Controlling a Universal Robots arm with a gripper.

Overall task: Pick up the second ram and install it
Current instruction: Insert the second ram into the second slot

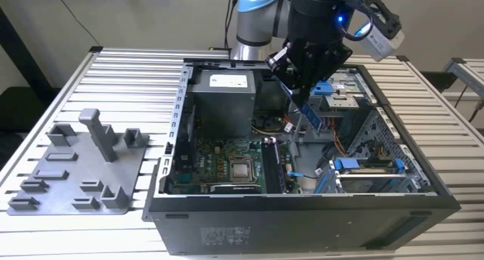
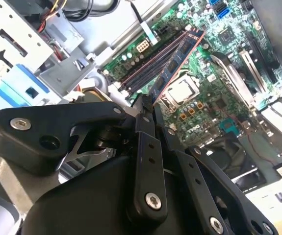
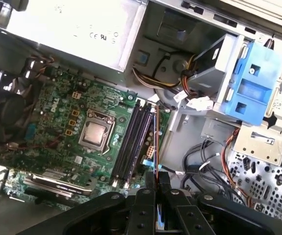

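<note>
gripper: the black gripper (image 1: 305, 89) hangs over the open computer case (image 1: 302, 226), its fingers (image 2: 143, 125) clamped near the middle of the second ram (image 1: 311, 111).
second ram: a long, narrow, blue-faced stick, held in the air and tilted, with one end pointing down into the case (in the first wrist view it shows edge-on, as a thin line).
where it is: above the motherboard (image 3: 57, 112) and still well away from the memory slots (image 3: 133, 142); its lower end is apart from the board and not seated in any slot.
memory slots: a row of long dark slots beside the processor socket (image 3: 95, 133). in the second wrist view the stick runs roughly along them, but well above them. i cannot tell whether one of the slots is already filled.
case: it lies on its side with the panel off, on a slatted metal table (image 1: 113, 73). the grey power supply (image 1: 221, 96) sits at the far end, and the blue drive brackets (image 1: 363, 165) are on the exterior view's right.
fixture tray: a grey tray (image 1: 68, 183) with blocks and posts lies on the table at the exterior view's left, well apart from the gripper.
</note>
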